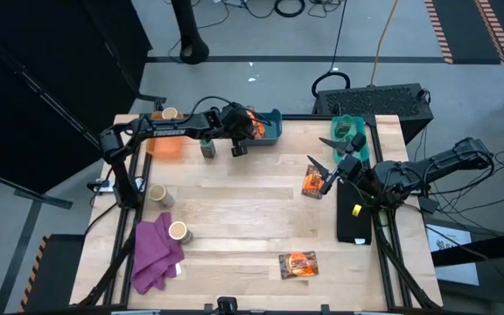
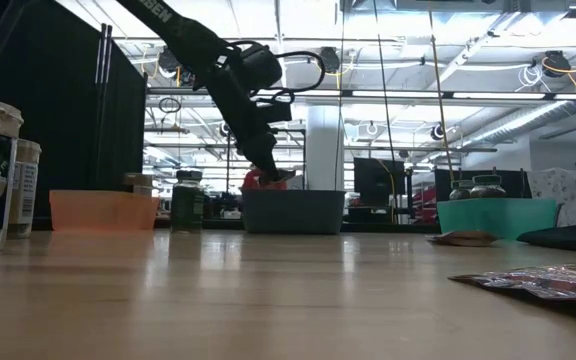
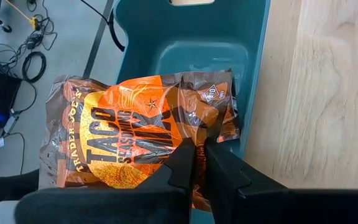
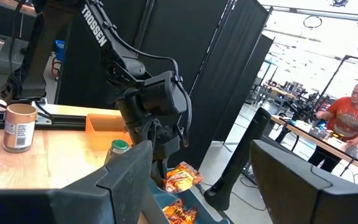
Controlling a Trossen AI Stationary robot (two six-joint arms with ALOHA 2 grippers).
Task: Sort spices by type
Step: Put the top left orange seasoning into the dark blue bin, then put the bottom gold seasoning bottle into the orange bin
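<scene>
The left gripper (image 1: 245, 125) pinches a taco seasoning packet (image 3: 129, 134) over the blue bin (image 1: 275, 129).

Only the left wrist view shows the packet's printed words and the two fingers (image 3: 185, 163) pressed tight on its edge. The high view shows the right gripper (image 1: 325, 162) waiting with fingers apart near another packet (image 1: 312, 183) on the table (image 1: 234, 219). A third packet (image 1: 297, 264) lies near the front edge. The low view shows a green jar (image 2: 186, 200) standing between the orange bin (image 2: 103, 211) and the blue bin.

Open tabletop (image 1: 243, 210) between scattered spices.
</scene>
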